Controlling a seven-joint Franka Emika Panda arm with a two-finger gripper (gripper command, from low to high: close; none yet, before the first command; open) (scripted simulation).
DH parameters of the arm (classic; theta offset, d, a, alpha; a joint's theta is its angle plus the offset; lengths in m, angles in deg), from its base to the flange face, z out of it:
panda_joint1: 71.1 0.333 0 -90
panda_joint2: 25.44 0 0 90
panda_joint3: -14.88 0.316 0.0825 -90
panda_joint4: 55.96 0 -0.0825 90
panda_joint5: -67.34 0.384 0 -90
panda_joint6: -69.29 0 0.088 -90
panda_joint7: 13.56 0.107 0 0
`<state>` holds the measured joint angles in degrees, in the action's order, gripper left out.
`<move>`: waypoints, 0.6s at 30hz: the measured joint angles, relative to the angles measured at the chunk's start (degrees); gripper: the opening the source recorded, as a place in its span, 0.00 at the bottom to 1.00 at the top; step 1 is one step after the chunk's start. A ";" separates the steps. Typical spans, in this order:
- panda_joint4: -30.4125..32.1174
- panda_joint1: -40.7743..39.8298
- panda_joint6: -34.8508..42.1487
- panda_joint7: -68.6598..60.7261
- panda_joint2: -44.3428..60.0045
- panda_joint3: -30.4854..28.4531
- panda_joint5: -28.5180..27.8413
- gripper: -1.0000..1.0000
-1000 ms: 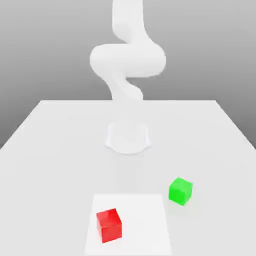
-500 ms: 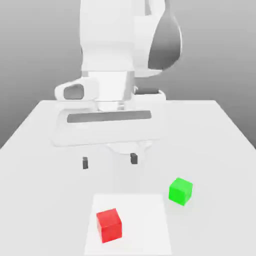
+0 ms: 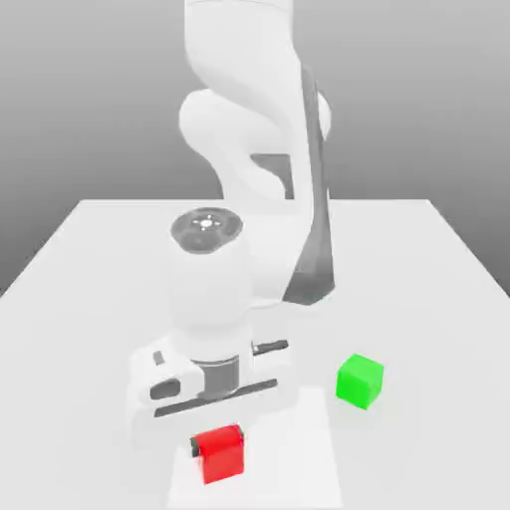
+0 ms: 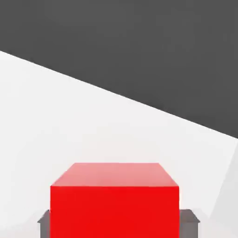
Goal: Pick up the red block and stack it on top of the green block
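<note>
The red block (image 3: 221,455) rests on the table near the front, a little to the exterior view's left of centre. My gripper (image 3: 218,443) has come straight down over it, with a dark fingertip against each side, and is shut on it. In the hand view the red block (image 4: 115,200) sits close up, with a grey finger (image 4: 44,223) pressed against one side face and another against the opposite face. The green block (image 3: 360,380) stands alone on the table, to the exterior view's right of the red one and slightly further back, about a block's width clear of my hand.
The white table (image 3: 90,269) runs wide on all sides. A paler square patch (image 3: 309,468) lies under the red block. My arm's base and upper links (image 3: 249,129) rise behind the hand, in the middle of the table.
My hand has come down from above the table's middle onto the red block. Its fingers, spread wide half a second ago, have closed on the block's sides. Neither block has moved.
</note>
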<state>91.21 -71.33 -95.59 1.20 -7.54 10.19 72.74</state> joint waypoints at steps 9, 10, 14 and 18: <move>3.48 2.66 8.53 5.52 -12.14 0.37 -2.63 0.00; 4.85 4.95 9.00 7.80 -13.99 1.63 -2.27 0.00; 10.77 12.81 10.26 18.07 -21.26 5.72 -0.99 0.00; 16.83 16.45 11.27 28.98 -28.37 11.35 -0.26 0.00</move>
<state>108.04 -54.88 -84.32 30.18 -35.91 21.54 72.49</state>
